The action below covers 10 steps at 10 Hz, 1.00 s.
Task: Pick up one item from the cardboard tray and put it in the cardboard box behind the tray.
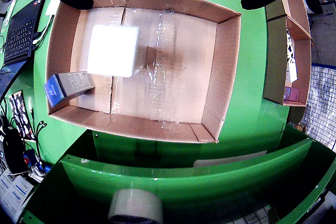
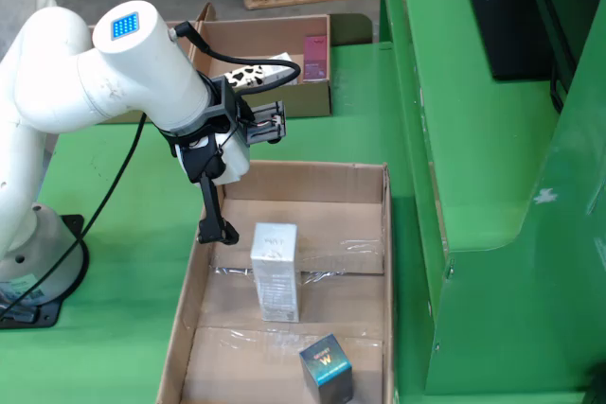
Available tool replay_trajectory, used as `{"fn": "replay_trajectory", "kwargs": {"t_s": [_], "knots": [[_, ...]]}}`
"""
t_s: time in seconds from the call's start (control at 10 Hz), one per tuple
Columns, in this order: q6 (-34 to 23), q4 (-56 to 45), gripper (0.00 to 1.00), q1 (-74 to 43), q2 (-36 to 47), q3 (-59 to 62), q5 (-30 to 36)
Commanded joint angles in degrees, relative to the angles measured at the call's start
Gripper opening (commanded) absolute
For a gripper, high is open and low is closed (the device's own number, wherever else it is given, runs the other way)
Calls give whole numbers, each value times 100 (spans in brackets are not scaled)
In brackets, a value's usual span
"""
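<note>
standing upright mid-tray (image 2: 180, 347), silver carton (image 2: 275, 272): looking light, rigid, glossy, likely slippery; best pinching across narrow sides. hovering just left, gripper (image 2: 216, 224) fingers spread apart, holding nothing.

A bright green tabletop (image 2: 114, 366) is carrying a wide, shallow brown cardboard tray (image 2: 379, 234), lying flat near its front in the fixed view. Behind the tray, a smaller open brown cardboard box (image 2: 284, 101) is sitting directly on the same green surface, well apart from it. The arm's white round base (image 2: 43, 262) is standing on the tabletop at the left.
</note>
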Motion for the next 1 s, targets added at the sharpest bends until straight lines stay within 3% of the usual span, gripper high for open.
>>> {"fn": "replay_trajectory", "kwargs": {"t_s": [0.0, 0.6, 0.9], "knots": [[-37, 58, 100, 25, 181, 105, 25], [-37, 58, 100, 25, 181, 105, 25], [-75, 925, 100, -347, -92, 105, 76]]}}
